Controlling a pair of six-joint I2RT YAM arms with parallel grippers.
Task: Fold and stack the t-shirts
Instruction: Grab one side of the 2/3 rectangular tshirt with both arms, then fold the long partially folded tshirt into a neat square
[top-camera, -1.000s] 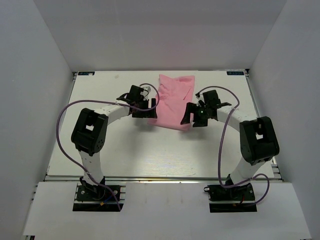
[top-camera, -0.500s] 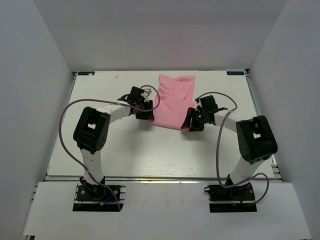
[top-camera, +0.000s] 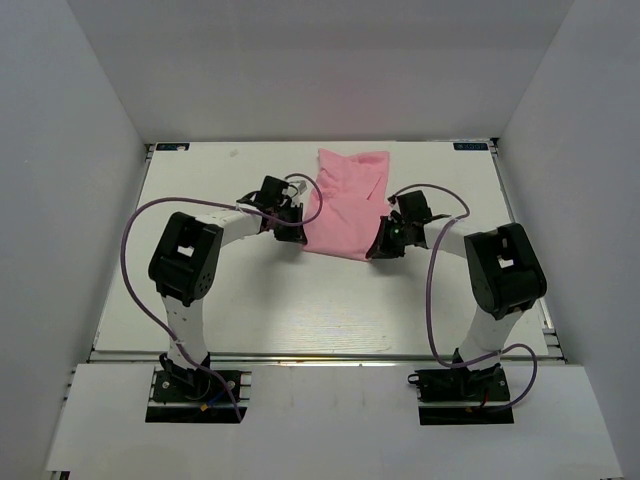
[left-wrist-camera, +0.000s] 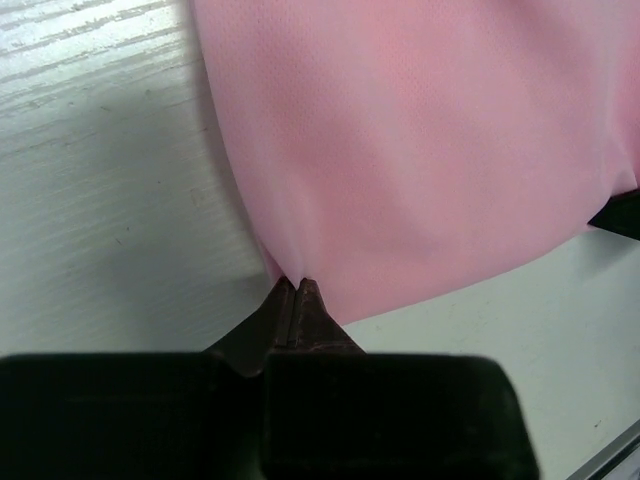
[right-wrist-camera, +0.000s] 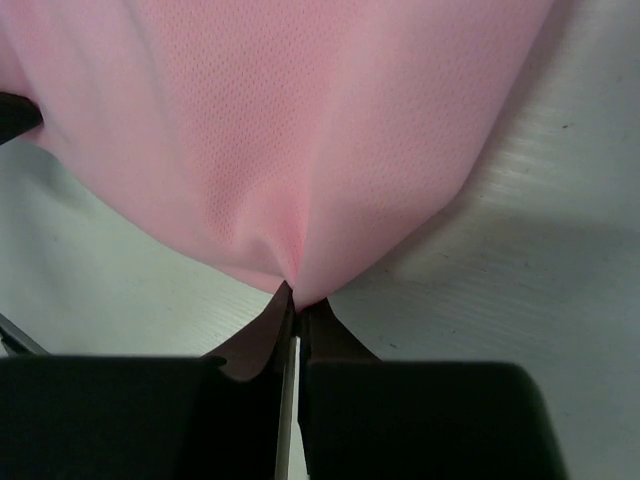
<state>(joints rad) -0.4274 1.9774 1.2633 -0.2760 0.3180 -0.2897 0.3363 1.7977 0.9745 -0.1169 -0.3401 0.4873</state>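
Top external view: you have the t-shirt (top-camera: 345, 200) lying on the table (top-camera: 250, 300) in its far half, a little right of the middle, its far hem close to the table's far edge. It sits as a rumpled, roughly rectangular pink bundle, with its near edge slanting down toward the right.

Your left gripper (top-camera: 298, 232) is at the shirt's near left corner, and your right gripper (top-camera: 379, 248) is at its near right corner. Both arms bend inward from their bases at the near edge, with purple cables (top-camera: 130, 250) looping off them.

Left wrist view: the jaws are pressed together, and the fingertips (left-wrist-camera: 284, 303) pinch a small pucker of pink cloth right at the hem. The fabric fans out above them, with bare table to the left and below right.

Right wrist view: here too the jaws are clenched, with only a hairline seam between the fingertips (right-wrist-camera: 274, 312). The shirt's edge is gathered into a point and nipped between the tips. Creases run up from that pinch into the cloth.
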